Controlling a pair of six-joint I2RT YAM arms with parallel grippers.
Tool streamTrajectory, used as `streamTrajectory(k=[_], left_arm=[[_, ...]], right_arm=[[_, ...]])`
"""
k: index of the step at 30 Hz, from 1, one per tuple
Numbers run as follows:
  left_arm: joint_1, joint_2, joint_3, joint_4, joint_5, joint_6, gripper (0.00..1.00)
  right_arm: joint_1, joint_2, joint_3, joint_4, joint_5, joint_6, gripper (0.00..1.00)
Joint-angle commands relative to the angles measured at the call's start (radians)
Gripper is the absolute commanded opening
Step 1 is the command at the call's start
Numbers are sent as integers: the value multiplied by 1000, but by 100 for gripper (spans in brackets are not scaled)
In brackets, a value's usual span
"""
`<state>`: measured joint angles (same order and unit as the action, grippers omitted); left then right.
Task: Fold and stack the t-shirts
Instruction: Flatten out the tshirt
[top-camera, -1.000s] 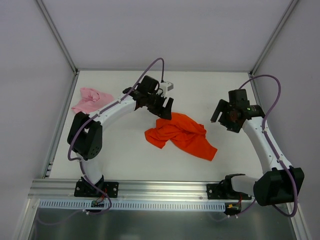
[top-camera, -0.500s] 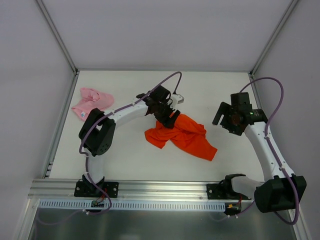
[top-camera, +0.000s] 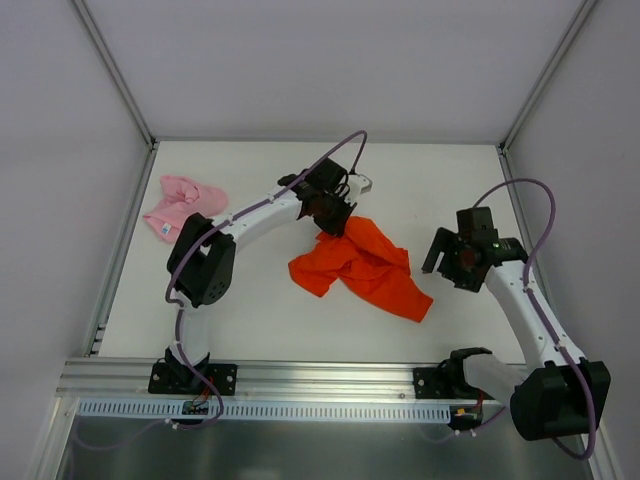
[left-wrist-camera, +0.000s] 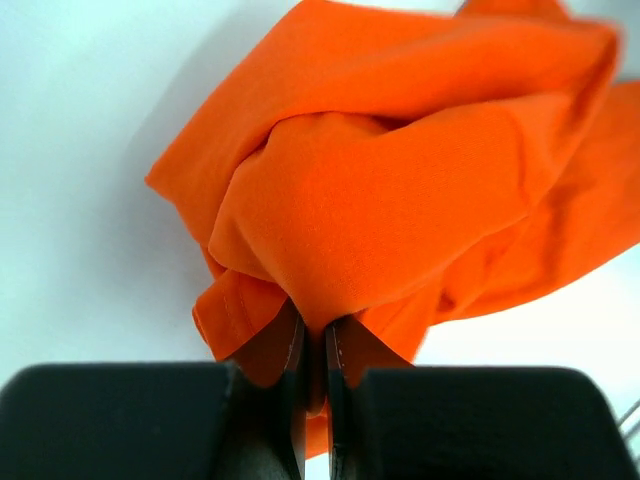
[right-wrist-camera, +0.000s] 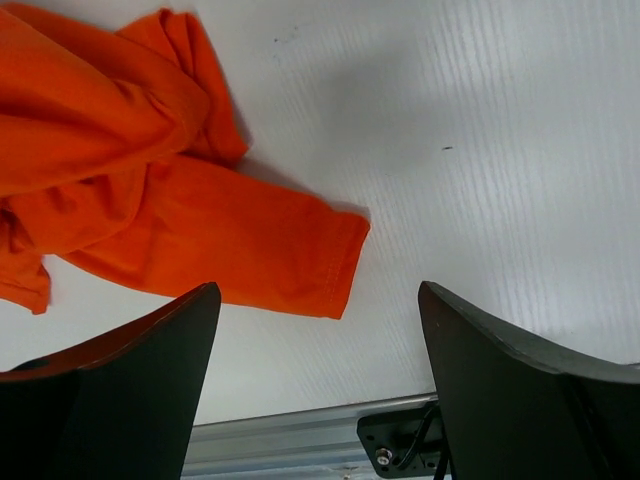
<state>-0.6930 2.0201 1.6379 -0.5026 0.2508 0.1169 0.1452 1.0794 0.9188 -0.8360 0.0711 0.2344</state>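
Orange t-shirt (top-camera: 360, 265): limp, light, crumpled; grip at hems.
Left gripper (left-wrist-camera: 314, 335): pinching its upper fold.
Right gripper (right-wrist-camera: 318, 300): wide, empty, beside it.

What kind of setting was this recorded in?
Probably a lab robot cell: a white table boxed in by plain panels, a left arm and right arm bolted to an aluminium rail, with an orange tee and pink tee as props.

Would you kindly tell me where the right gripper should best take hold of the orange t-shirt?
Probably the flat outlying flap of the orange t-shirt, coming from its right side: it lies spread beside the open right gripper, clear of the bunch the left gripper pinches.
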Motion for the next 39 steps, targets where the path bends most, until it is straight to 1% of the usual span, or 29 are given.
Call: streamTrajectory(k=[1, 3, 4, 6, 7, 9, 13, 15, 17, 19, 21, 22, 23, 24, 26, 29, 30, 31, 33, 34, 39], left_arm=[[1, -104, 97, -74, -12, -63, 0], [1, -126, 115, -93, -1, -83, 0], [1, -127, 120, -97, 2, -85, 0], [1, -118, 135, -122, 7, -91, 0], [1, -113, 141, -129, 8, -92, 0], [3, -107, 149, -142, 11, -95, 0], [3, -107, 149, -146, 12, -102, 0], [3, -106, 149, -151, 7, -105, 0], [4, -107, 149, -154, 5, -112, 0], [6, -113, 151, -159, -1, -114, 0], [9, -118, 152, -160, -1, -112, 0], [10, -121, 154, -165, 1, -114, 0], [13, -123, 157, -168, 1, -144, 0], [18, -124, 161, -177, -1, -148, 0], [29, -130, 197, -218, -12, -166, 0], [75, -170, 256, -272, -36, -207, 0], [105, -208, 276, -278, -39, -229, 0], [124, -228, 286, -280, -42, -240, 0], [159, -288, 327, -287, -33, -261, 0], [189, -306, 341, -290, -25, -278, 0], [253, -402, 436, -313, -2, -313, 0]], right_arm=[[-9, -1, -96, 64, -50, -12, 84], [-7, 30, -138, 121, -57, -15, 78], [-6, 45, -167, 138, -60, -15, 78], [-2, 77, -198, 184, -60, -9, 74], [-4, 83, -208, 195, -88, -9, 74], [-2, 94, -241, 225, -93, -6, 69], [1, 142, -273, 270, -119, -9, 69], [1, 172, -291, 294, -143, -14, 64], [5, 192, -296, 319, -154, -12, 56], [10, 227, -301, 340, -181, -12, 54], [11, 250, -302, 357, -201, -10, 42], [13, 278, -299, 363, -209, -10, 34], [13, 287, -293, 360, -206, -7, 1], [13, 290, -275, 350, -205, -4, 1], [19, 228, -250, 312, -176, 8, 1], [19, 101, -108, 186, -87, 13, 1], [13, 81, 5, 131, -77, 11, 1], [10, 56, 67, 105, -51, 10, 1], [-1, 47, 193, 43, -8, 8, 1], [-4, 47, 310, 29, 10, 9, 1], [-24, 77, 561, -43, 59, -18, 1]])
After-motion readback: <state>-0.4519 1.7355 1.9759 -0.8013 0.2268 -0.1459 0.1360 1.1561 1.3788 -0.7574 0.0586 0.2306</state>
